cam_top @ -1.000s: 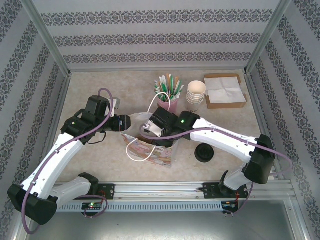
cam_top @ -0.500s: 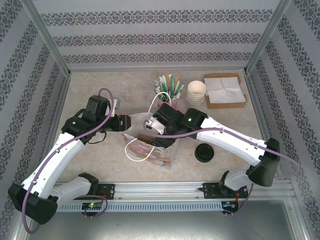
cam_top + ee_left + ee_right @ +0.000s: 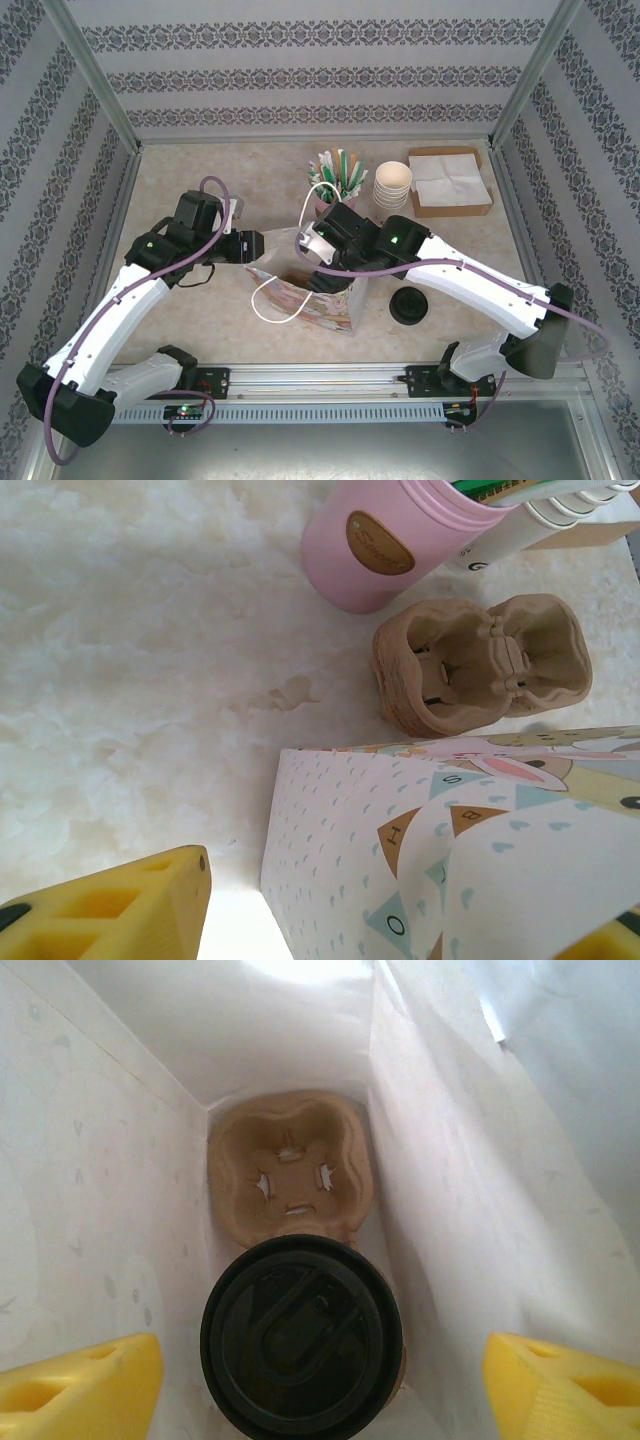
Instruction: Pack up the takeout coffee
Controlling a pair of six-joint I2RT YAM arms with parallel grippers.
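Coffee's in: the takeout coffee (image 3: 300,1335) sits lower centre of the right wrist view, black lid up. It is seated in the near pocket of a brown pulp carrier (image 3: 290,1165) on the floor of the paper bag (image 3: 480,1160), and the carrier's other pocket shows above it in frame. White bag walls on both sides. The right gripper (image 3: 322,1385) is spread wide, its yellow fingers (image 3: 80,1385) at the lower corners of the frame, well clear of the lid on either side, gripping nothing. In the top view the bag stands centre frame with the right wrist over its mouth and the left gripper (image 3: 255,246) at its upper-left rim. Left wrist view: fingers roughly half spread, straddling the bag's printed corner. The lower-left finger (image 3: 110,910) has a visible gap to the paper and the other is cut off at lower right, so can't tell if it's actually pinching the bag. Past the bag: pink cup (image 3: 375,540), with a stack of spare carriers (image 3: 480,665) just beside it. Top view also has cream cups (image 3: 392,185) and a napkin box (image 3: 450,182) upper right, and loose black lids (image 3: 410,305) right of the bag.
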